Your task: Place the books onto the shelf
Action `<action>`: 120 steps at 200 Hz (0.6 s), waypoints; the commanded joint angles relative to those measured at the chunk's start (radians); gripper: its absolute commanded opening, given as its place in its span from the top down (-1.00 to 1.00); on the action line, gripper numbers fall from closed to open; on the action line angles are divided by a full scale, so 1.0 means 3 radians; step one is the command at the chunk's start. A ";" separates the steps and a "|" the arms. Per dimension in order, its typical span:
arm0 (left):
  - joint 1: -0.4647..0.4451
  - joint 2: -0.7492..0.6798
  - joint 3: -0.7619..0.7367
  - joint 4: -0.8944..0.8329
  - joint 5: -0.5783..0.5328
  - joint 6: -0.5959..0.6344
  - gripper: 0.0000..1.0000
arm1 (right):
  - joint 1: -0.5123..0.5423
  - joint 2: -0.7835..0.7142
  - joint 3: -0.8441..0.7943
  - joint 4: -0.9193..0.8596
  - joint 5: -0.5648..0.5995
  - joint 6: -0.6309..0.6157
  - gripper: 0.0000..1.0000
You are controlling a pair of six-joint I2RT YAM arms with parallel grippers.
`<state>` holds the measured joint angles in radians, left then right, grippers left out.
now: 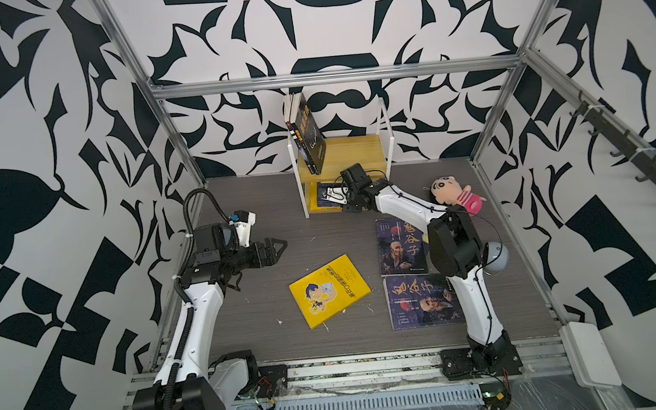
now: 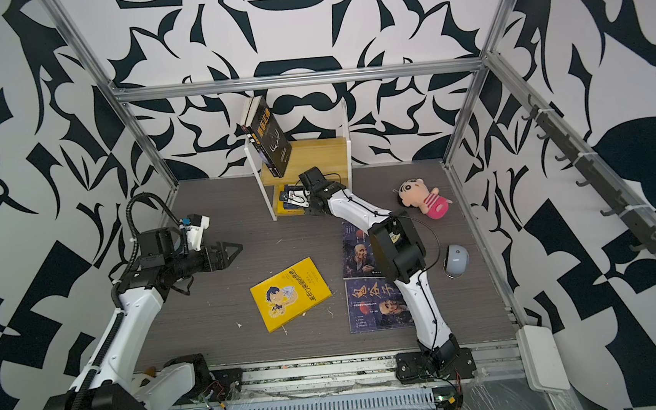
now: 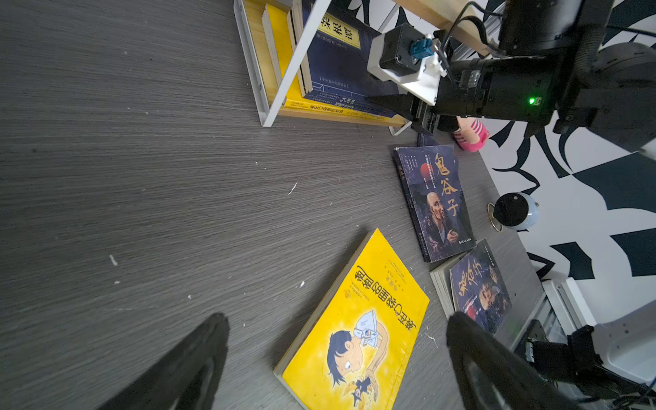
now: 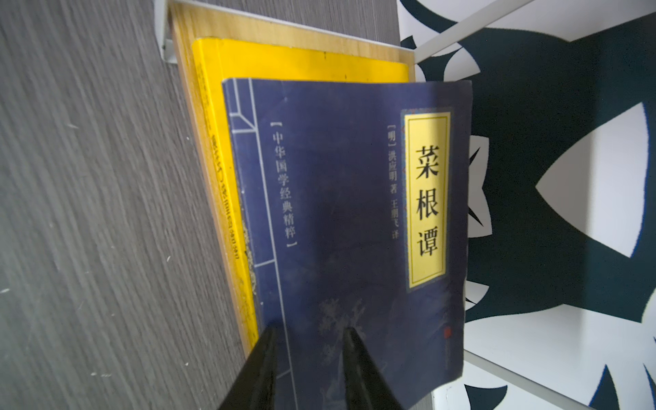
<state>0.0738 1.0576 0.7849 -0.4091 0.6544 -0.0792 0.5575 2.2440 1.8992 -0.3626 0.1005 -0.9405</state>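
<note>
The right gripper (image 4: 309, 332) reaches into the lower tier of the shelf (image 1: 354, 152), jaws a little apart with nothing pinched. Its tips are at the near edge of the navy book (image 4: 337, 213), which lies there on a yellow book (image 4: 301, 60). On the shelf's upper tier lean black books (image 1: 311, 139). In front of the shelf lie a yellow cartoon book (image 1: 329, 290) and two portrait books (image 1: 399, 244). The left gripper (image 1: 276, 250) hovers front-left of the shelf, jaws wide, empty.

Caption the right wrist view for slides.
Right claw at the edge of the navy book, stacked on a yellow book on the shelf's bottom board.
</note>
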 commanded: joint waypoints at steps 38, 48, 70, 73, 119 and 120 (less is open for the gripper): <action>0.0023 0.0016 -0.0011 0.0009 0.0065 -0.0014 -0.99 | 0.0003 0.0015 0.0273 -0.0008 -0.0228 0.0292 0.00; 0.0021 0.0009 -0.0009 0.0009 0.0068 -0.0031 -0.99 | 0.0006 0.0040 0.0290 0.0001 -0.0227 0.0301 0.00; 0.0031 0.0007 -0.0023 -0.0005 0.0082 -0.0019 -0.99 | 0.0003 0.0096 0.0321 0.0024 -0.0161 0.0293 0.05; 0.0032 0.0004 -0.0022 -0.0002 0.0084 -0.0021 -0.99 | -0.0002 0.0102 0.0326 0.0025 -0.0148 0.0291 0.05; 0.0037 0.0021 -0.0018 0.0004 0.0085 -0.0021 -0.99 | -0.0017 0.0132 0.0360 0.0081 -0.0090 0.0299 0.19; 0.0036 0.0022 -0.0019 0.0004 0.0087 -0.0019 -0.99 | -0.0017 0.0133 0.0361 0.0082 -0.0090 0.0301 0.20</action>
<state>0.0795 1.0576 0.7849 -0.4088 0.6552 -0.0818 0.5575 2.3054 1.9572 -0.3740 0.0616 -0.8696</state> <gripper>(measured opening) 0.995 0.423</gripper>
